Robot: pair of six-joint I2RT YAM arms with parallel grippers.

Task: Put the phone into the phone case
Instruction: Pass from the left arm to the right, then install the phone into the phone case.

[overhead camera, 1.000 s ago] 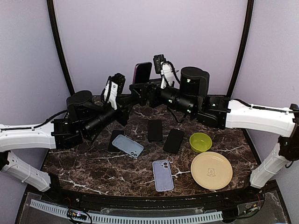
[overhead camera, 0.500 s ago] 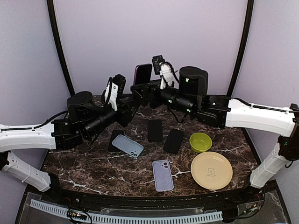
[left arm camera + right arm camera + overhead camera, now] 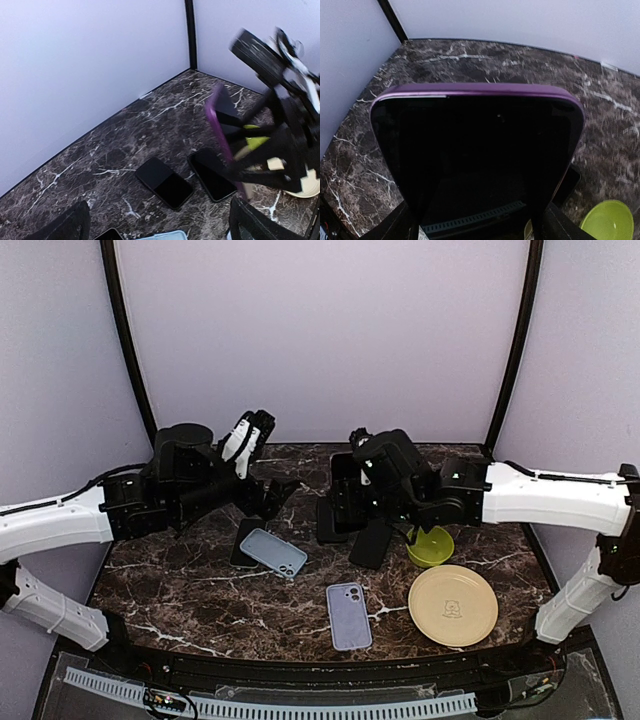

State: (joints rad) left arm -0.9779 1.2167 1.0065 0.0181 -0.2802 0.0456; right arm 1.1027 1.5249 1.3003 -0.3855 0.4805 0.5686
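The phone (image 3: 477,150) has a black screen and a purple frame of its own. My right gripper (image 3: 477,220) is shut on its two long sides and holds it upright above the table. From above, the held phone (image 3: 343,508) hangs over the table's middle. The left wrist view shows the phone's purple edge (image 3: 222,135) from the side. My left gripper (image 3: 280,492) stands open and empty, a little left of the phone and apart from it; its fingers (image 3: 70,225) frame the bottom corners of the left wrist view.
On the marble lie two black phones (image 3: 164,182) (image 3: 212,173), a light blue case (image 3: 273,552) partly over another black phone (image 3: 243,540), and a lavender case (image 3: 348,615). A green bowl (image 3: 430,545) and a beige plate (image 3: 453,605) sit at the right.
My left gripper has opened, let go of the phone and drawn back to the left. The right arm has carried the phone down from high at the back toward the table.
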